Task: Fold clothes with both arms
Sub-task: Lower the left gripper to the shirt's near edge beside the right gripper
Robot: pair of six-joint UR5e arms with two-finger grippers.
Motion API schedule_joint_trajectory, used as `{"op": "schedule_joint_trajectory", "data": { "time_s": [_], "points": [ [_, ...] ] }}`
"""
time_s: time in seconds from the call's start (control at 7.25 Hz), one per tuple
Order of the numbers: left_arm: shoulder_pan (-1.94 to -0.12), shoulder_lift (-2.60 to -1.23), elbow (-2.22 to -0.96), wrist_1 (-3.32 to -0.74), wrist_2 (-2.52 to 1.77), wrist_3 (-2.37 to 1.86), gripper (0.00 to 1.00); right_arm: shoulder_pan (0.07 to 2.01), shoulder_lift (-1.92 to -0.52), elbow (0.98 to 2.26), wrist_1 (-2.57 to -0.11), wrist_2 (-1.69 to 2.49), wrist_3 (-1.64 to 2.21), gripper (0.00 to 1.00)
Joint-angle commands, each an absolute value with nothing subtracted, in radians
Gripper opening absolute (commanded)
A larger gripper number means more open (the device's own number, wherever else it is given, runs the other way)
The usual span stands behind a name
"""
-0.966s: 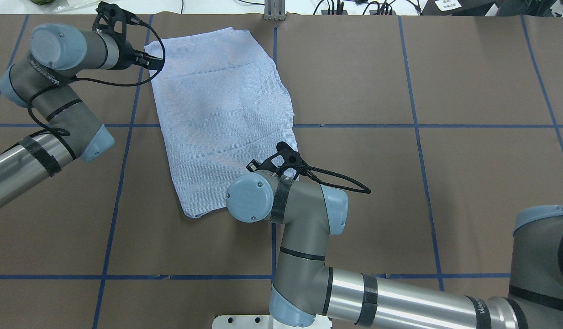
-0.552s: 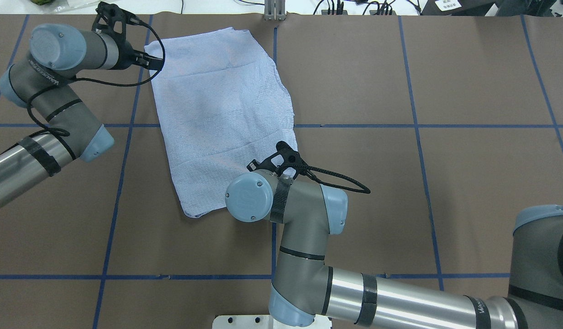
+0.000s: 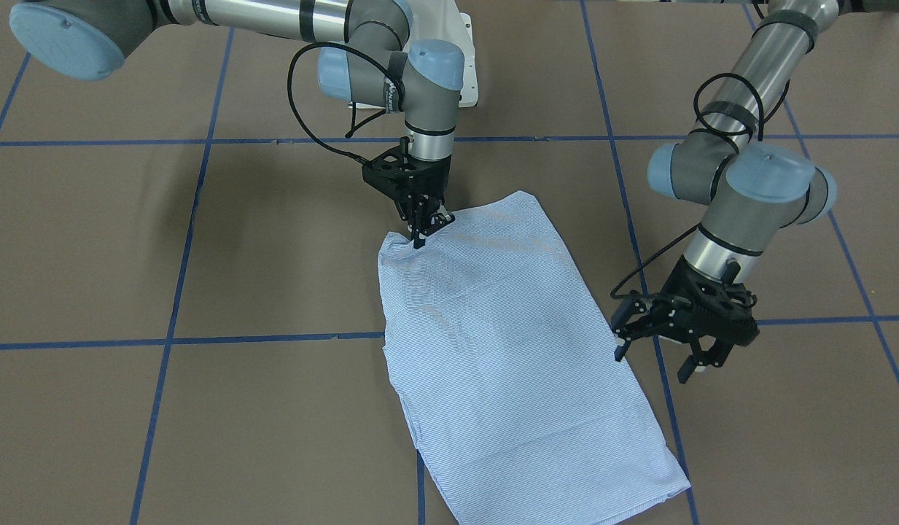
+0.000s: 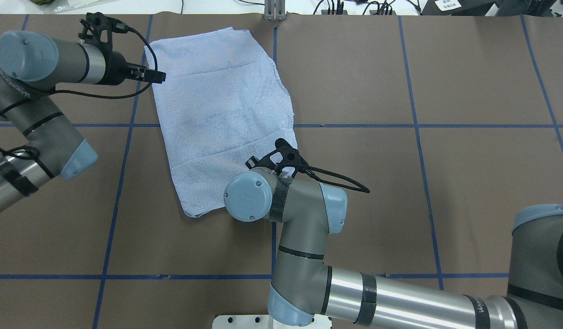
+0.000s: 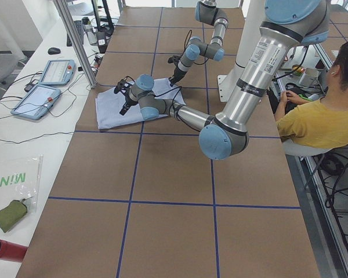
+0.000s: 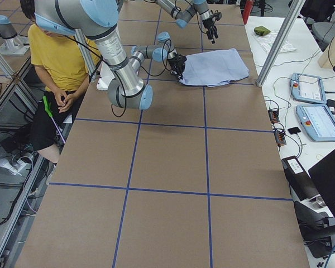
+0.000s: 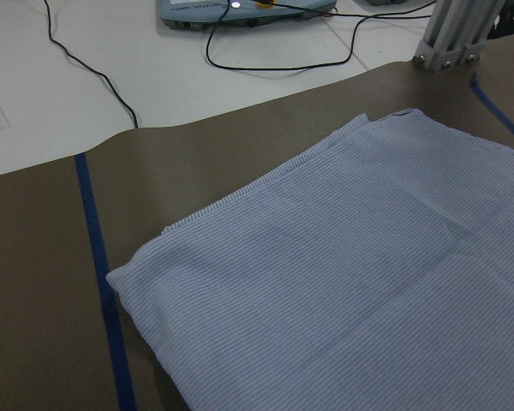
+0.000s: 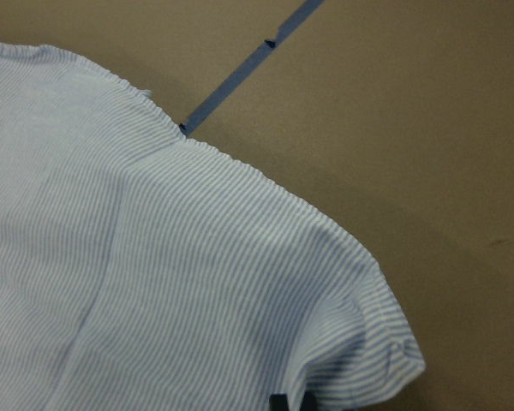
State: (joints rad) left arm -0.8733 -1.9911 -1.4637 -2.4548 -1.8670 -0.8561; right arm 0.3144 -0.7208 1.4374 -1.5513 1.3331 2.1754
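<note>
The clothes are one light blue striped shirt point(image 3: 507, 350) folded into a long rectangle, lying flat on the brown table point(image 4: 222, 109). My right gripper point(image 3: 420, 235) stands upright over the shirt's corner nearest the robot and is shut on that cloth. The right wrist view shows the corner point(image 8: 360, 342) bunched at the fingertips point(image 8: 278, 402). My left gripper point(image 3: 651, 364) hovers open just off the shirt's long edge near the far end point(image 4: 159, 76), holding nothing. In the left wrist view the shirt's far corner point(image 7: 146, 274) lies ahead, with no fingers showing.
Blue tape lines point(image 4: 418, 125) grid the brown table cover. An aluminium post point(image 4: 274, 11) stands at the far edge beside the shirt. Control tablets point(image 5: 37, 98) and cables lie on the white side table. A seated person in a yellow shirt point(image 5: 319, 121) is behind the robot.
My left arm has drawn back to the left, and its gripper slid a little along the shirt's edge toward the robot. The right arm and the shirt have hardly moved.
</note>
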Motion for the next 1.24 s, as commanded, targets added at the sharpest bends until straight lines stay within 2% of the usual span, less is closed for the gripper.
{"op": "schedule_joint_trajectory", "data": {
  "time_s": [0.0, 0.14, 0.28, 0.69, 1.1],
  "points": [
    [-0.749, -1.808, -1.717, -2.453, -1.870, -1.108, 1.00, 0.314, -0.721, 1.440, -1.551, 1.328, 2.175, 0.00],
    [-0.691, -1.717, -1.814, -2.451, -1.868, -1.183, 1.00, 0.314, -0.722, 1.442, -1.551, 1.327, 2.175, 0.00],
    [-0.633, -1.677, -1.842, -2.451, -1.788, -1.266, 1.00, 0.313, -0.726, 1.442, -1.551, 1.319, 2.175, 0.00],
    [-0.438, -1.689, -1.830, -2.441, -1.573, -1.576, 0.82, 0.313, -0.727, 1.445, -1.551, 1.318, 2.175, 0.00],
    [-0.388, -1.777, -1.807, -2.309, -1.519, -1.601, 0.82, 0.313, -0.724, 1.447, -1.551, 1.318, 2.175, 0.00]
  ]
}}
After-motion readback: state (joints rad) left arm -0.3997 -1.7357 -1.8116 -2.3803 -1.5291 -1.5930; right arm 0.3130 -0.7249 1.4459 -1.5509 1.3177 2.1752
